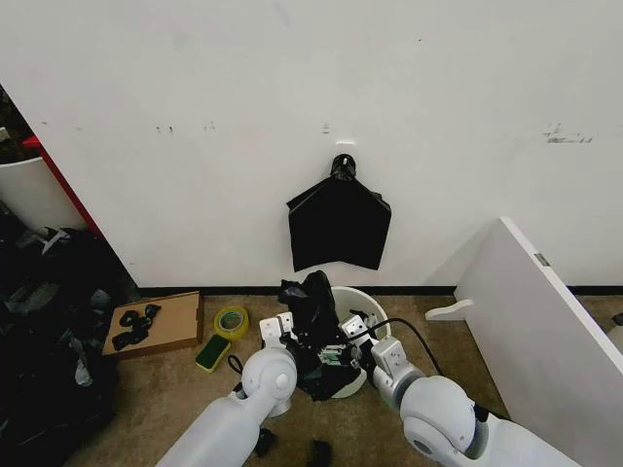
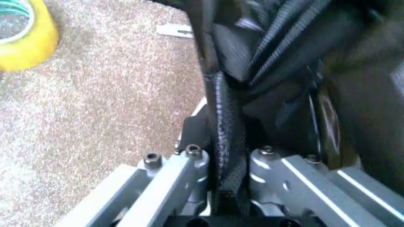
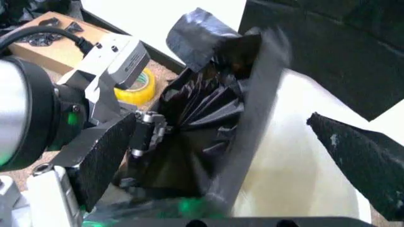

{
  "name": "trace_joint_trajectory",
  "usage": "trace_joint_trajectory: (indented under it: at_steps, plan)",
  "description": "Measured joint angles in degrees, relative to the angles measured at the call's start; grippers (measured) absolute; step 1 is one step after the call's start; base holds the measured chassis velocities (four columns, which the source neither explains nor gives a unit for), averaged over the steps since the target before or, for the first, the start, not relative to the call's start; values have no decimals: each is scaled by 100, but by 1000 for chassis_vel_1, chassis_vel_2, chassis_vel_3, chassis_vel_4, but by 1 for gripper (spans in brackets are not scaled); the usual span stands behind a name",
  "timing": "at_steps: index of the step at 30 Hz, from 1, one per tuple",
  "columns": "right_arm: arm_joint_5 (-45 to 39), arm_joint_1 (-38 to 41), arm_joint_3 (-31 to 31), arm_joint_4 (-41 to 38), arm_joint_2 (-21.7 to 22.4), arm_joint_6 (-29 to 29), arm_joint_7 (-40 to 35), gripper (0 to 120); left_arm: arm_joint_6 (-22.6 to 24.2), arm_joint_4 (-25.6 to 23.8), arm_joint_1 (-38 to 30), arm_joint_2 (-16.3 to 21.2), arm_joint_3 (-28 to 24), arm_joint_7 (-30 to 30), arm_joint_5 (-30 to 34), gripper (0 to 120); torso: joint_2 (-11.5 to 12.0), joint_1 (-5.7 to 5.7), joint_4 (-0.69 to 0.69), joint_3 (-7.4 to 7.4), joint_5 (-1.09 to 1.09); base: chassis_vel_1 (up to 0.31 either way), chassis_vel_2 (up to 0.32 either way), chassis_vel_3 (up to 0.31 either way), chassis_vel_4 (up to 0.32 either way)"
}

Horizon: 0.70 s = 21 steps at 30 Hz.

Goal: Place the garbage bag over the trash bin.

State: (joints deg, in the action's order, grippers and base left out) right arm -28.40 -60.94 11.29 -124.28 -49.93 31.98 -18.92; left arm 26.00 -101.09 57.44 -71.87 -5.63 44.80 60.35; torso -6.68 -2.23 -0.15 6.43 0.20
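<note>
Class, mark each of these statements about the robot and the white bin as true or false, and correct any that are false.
1. The left gripper is shut on the garbage bag. True.
2. The trash bin stands on a table. False: it stands on the carpet floor.
3. A roll of yellow tape lies on the floor to the bin's left. True.
4. The bag already covers the whole bin rim. False: the far white rim is bare.
5. A bundle of black bags hangs on the wall above the bin. True.

Black garbage bag (image 1: pixel 313 309) bunched over white trash bin (image 1: pixel 362 304), both hands at it.
</note>
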Motion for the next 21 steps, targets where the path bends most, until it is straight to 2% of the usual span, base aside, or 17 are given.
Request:
trace_joint_trajectory:
  at_steps: [13,17,21]
  plan:
    - [-144,0,-197,-314,40,-32,-172,100,-62,-182,119,105,87,-81,-200,4,0,0,0,0,-1,0,0,0,0]
    - [-140,32,-275,-520,136,-108,-190,100,-75,-379,172,199,126,-165,-390,4,0,0,0,0,0,0,0,0,0]
    - [116,262,-256,-796,363,-210,-48,100,7,-862,233,437,149,-286,-701,4,0,1,0,0,0,0,0,0,0]
